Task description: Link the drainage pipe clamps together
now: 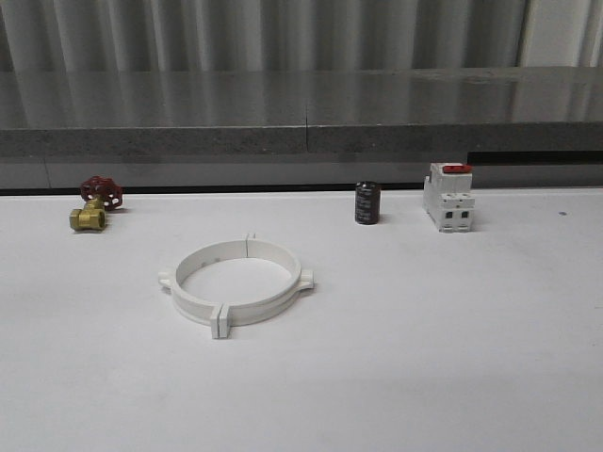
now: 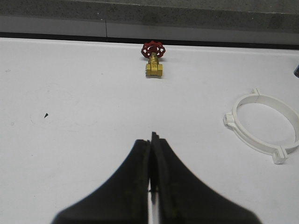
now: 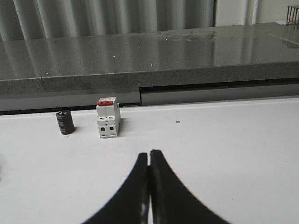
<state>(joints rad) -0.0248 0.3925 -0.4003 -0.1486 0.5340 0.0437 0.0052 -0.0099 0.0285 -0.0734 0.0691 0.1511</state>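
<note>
bench (image 1: 452, 377) wide bare white all round, grey ledge behind | clamps (image 1: 236, 280) joined as a ring, right edge cut off in left wrist view (image 2: 261, 123), ahead and aside of left fingers (image 2: 153, 140), apart | left fingers clenched, empty | right fingers (image 3: 149, 156) clenched, empty

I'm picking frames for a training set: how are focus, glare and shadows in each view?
Front view: soft and grainy, the white clamp ring casting faint shadow on the white table. Left wrist view: sharper, left end effector dark, brass valve crisp. Right wrist view: streaky reflections on the grey counter; right end effector silhouetted.
</note>
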